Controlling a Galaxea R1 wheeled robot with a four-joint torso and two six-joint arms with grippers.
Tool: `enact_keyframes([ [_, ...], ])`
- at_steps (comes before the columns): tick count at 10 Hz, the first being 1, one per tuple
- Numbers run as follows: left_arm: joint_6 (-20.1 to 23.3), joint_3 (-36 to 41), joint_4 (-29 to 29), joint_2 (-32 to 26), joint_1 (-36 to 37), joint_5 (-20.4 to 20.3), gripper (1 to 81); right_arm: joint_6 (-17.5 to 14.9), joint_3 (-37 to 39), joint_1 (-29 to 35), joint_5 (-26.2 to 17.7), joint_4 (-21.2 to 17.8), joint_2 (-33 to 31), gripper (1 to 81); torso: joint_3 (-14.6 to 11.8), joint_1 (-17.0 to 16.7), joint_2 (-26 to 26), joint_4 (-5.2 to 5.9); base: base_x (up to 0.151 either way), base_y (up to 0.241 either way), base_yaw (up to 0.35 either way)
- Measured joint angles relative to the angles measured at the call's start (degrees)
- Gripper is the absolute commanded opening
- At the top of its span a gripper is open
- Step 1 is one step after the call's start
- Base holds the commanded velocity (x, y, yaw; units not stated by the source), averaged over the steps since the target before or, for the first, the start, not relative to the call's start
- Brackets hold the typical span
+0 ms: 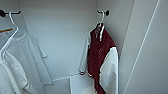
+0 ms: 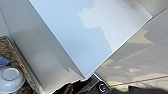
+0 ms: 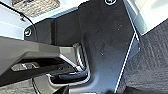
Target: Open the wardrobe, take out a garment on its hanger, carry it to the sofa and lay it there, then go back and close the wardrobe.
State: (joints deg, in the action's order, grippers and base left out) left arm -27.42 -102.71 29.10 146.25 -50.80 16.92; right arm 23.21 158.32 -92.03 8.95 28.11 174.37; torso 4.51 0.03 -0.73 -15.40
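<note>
Head view: wardrobe (image 1: 62, 30) open, inside visible. Jacket (image 1: 101, 57) hanging on hanger (image 1: 101, 23) from dark hook (image 1: 105, 12) at the right side wall, white sleeves down, lower hem near a white box (image 1: 80, 85) on the wardrobe floor. White shirts (image 1: 22, 62) on hangers at left, off another dark hook (image 1: 3, 13); well apart from jacket.

Left wrist view: white door panel (image 2: 82, 37) close up, edge running diagonal; pale floor (image 2: 140, 62) beyond. Brown mat (image 2: 12, 57) with white bowl (image 2: 10, 76) at one side. Tool state: open.

Right wrist view: dark robot plate and bar, grey carpet (image 3: 150, 57) under. Tool state: open.

Step judged: reach for hanger, door-opening done. To do well: aim at the hanger neck just below the hook, not cloth; lift up and off the hook before pulling out; keep clear of the right wall and door edge; avoid dragging the hem over the box.
</note>
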Motion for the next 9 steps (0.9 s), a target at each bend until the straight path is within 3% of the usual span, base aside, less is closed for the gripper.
enact_keyframes([
  [5,-5.6,9.3,0.1,-2.6,10.8,7.3,81.1,0.0,0.0,0.3,0.0,0.0,0.0,81.1,0.0,0.0,0.0,0.00,0.000,0.000,0.000],
  [9,-12.1,11.7,0.2,0.8,22.6,13.7,81.1,0.2,0.0,0.4,0.0,0.0,-0.1,81.1,0.0,0.1,0.1,0.00,0.000,0.000,0.000],
])
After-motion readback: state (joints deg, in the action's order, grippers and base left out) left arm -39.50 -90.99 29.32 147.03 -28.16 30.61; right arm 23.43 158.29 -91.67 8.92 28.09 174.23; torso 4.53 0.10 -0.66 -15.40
